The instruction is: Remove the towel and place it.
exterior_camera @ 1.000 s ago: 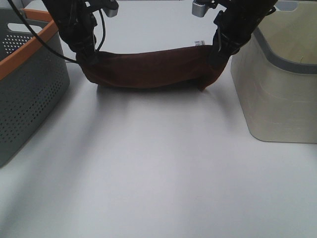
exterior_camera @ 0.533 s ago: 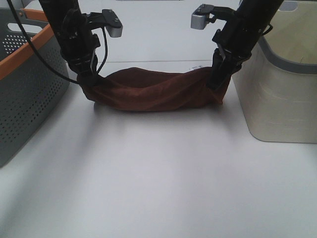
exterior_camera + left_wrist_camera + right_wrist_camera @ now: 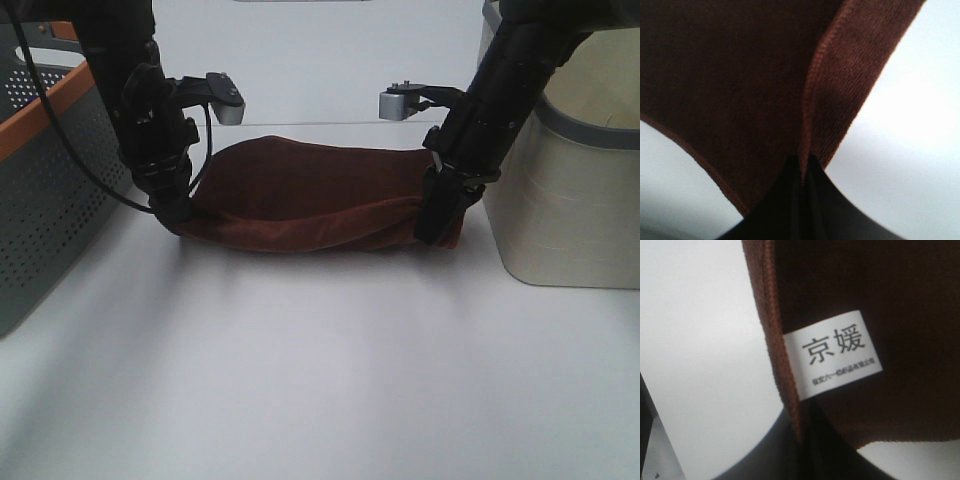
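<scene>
From the high camera, my left claw (image 3: pixel 178 214) and my right claw (image 3: pixel 436 224) each pinch one end of the brown towel (image 3: pixel 310 195). The cloth is spread in a broad sheet, its near edge sagging between them, low over the white desk (image 3: pixel 320 380). I cannot tell whether its underside touches the surface. A grey basket (image 3: pixel 50 180) with an orange rim stands on the outer side of my left claw. A pale bin (image 3: pixel 570 200) stands just beside my right claw on its outer side.

At my left wrist, the left claw (image 3: pixel 802 169) is clamped tight on the towel (image 3: pixel 740 75). A stitched hem runs straight out from between the closed tips, and dark cloth spreads away from them with pale desk showing on either side.

At my right wrist, the right claw (image 3: pixel 804 421) is likewise closed on the towel (image 3: pixel 880 285) at its hemmed edge. A white label (image 3: pixel 833 354) with printed characters lies on the cloth just beyond the tips.
</scene>
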`<state>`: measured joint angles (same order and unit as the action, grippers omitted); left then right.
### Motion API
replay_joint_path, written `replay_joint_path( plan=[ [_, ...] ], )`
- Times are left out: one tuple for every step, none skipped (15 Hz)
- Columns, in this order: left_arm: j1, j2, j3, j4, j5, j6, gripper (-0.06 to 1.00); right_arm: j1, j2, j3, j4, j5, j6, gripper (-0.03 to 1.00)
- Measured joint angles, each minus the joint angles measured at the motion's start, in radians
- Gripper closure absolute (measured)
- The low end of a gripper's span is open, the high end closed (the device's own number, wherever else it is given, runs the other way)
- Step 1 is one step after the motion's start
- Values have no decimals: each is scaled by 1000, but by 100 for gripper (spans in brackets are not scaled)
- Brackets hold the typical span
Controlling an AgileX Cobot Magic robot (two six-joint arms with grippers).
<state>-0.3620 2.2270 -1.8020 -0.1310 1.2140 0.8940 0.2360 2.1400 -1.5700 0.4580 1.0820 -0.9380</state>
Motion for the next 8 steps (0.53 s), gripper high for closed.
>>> replay_joint_path(
  plan=[
    [0,0,18,-6,0,9,94,5,2,20,10,0,0,97],
    [0,0,37,-8,0,21,94,12,2,43,10,0,0,97],
    [0,0,56,-8,0,34,94,19,3,60,9,0,0,97],
    [0,0,68,-8,0,46,94,27,3,75,7,0,0,97],
    [0,0,74,-8,0,53,94,30,3,89,6,-1,0,97],
    [0,0,77,-7,0,54,94,31,3,105,6,-1,0,97],
    [0,0,79,-7,0,57,94,31,3,125,5,-1,1,97],
    [0,0,91,-7,0,61,94,31,3,150,4,-2,1,97]
  ],
)
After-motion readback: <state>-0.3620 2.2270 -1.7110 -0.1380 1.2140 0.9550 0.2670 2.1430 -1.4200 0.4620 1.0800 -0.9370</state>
